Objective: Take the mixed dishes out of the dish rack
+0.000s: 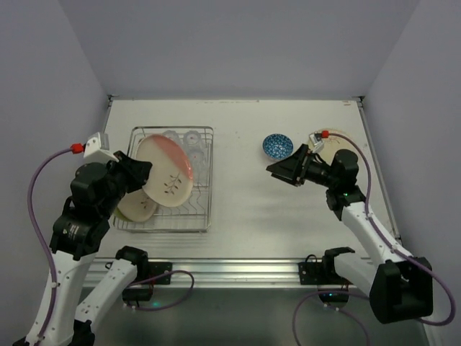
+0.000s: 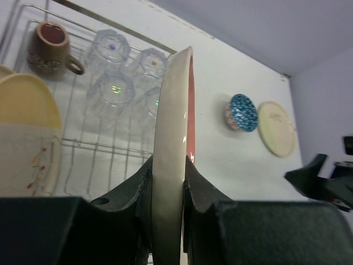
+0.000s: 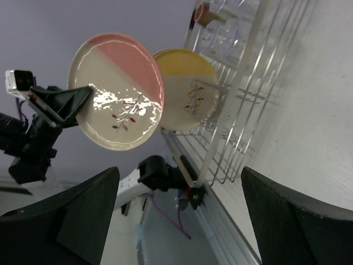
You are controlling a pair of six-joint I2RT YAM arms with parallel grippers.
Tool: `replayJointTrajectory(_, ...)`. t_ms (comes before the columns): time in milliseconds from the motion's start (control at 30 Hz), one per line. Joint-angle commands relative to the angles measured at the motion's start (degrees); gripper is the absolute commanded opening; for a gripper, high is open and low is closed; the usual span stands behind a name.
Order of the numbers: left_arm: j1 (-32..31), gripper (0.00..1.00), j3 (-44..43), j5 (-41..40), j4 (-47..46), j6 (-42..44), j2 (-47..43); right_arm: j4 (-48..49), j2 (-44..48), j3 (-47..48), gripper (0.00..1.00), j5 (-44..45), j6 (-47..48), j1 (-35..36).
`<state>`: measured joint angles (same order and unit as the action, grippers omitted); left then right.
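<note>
Bare table (image 1: pixel 245 205) between dish rack (image 1: pixel 211 205) and blue bowl (image 1: pixel 277 146) passable; pink plate (image 1: pixel 167 171), glasses (image 1: pixel 191 141) crowd rack.

This is looking like a robotics lab cell, not a home kitchen. Plain grey walls (image 1: pixel 238 43) are boxing in a bare white surface (image 1: pixel 252 209) on three sides. A left arm (image 1: pixel 79 223) and a right arm (image 1: pixel 360 216) are sitting bolted to a metal rail (image 1: pixel 238 270) at its near edge, trailing loose purple cables (image 1: pixel 31 194). A wire dish rack (image 1: pixel 189 216) is standing amid this hardware.

The pink-and-cream plate (image 1: pixel 167 170) bears a red-leaved sprig; the bowl (image 1: pixel 277 146) is blue-patterned, the mug (image 2: pixel 51 48) brown.
</note>
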<state>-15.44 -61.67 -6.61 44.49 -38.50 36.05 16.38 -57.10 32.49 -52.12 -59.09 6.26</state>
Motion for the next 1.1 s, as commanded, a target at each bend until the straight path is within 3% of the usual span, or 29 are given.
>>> replayJointTrajectory(0, 0.0, 0.0, 2.3, 10.5, -16.3, -10.7, -2.7, 14.7, -4.7, 2.4, 0.92, -3.7, -7.1, 6.0)
replayJointTrajectory(233, 0.0, 0.0, 11.8, 31.8, -36.7, -24.5, -0.7, 34.1, -14.5, 6.1, 0.88, -5.8, -21.0, 17.1)
replayJointTrajectory(433, 0.0, 0.0, 18.7, 37.4, -49.0, -30.0, 1.6, 36.2, -18.8, 8.2, 0.82, -3.4, -22.4, 20.4)
replayJointTrajectory(633, 0.0, 0.0, 25.6, 40.0, -58.6, -33.0, 3.6, 35.4, -21.7, 10.2, 0.69, -2.0, -22.7, 22.5)
replayJointTrajectory(733, 0.0, 0.0, 27.2, 41.3, -61.3, -33.4, 4.6, 35.4, -22.5, 10.1, 0.57, -1.4, -22.9, 22.7)
replayJointTrajectory(833, 0.0, 0.0, 28.4, 41.0, -62.1, -33.5, 4.8, 35.6, -22.9, 9.9, 0.38, -0.5, -23.3, 22.8)
replayJointTrajectory(933, 0.1, 0.0, 28.6, 40.2, -61.3, -32.3, 4.8, 34.7, -22.6, 9.4, 0.1, 0.3, -22.9, 22.7)
replayJointTrajectory(967, 0.1, 0.0, 27.9, 38.5, -57.2, -30.4, 4.4, 33.9, -22.1, 8.5, 0.0, 1.1, -22.8, 22.8)
replayJointTrajectory(1067, 0.1, 0.0, 26.8, 36.0, -54.8, -27.8, 4.1, 33.0, -21.3, 8.1, 0.0, 1.9, -22.3, 22.7)
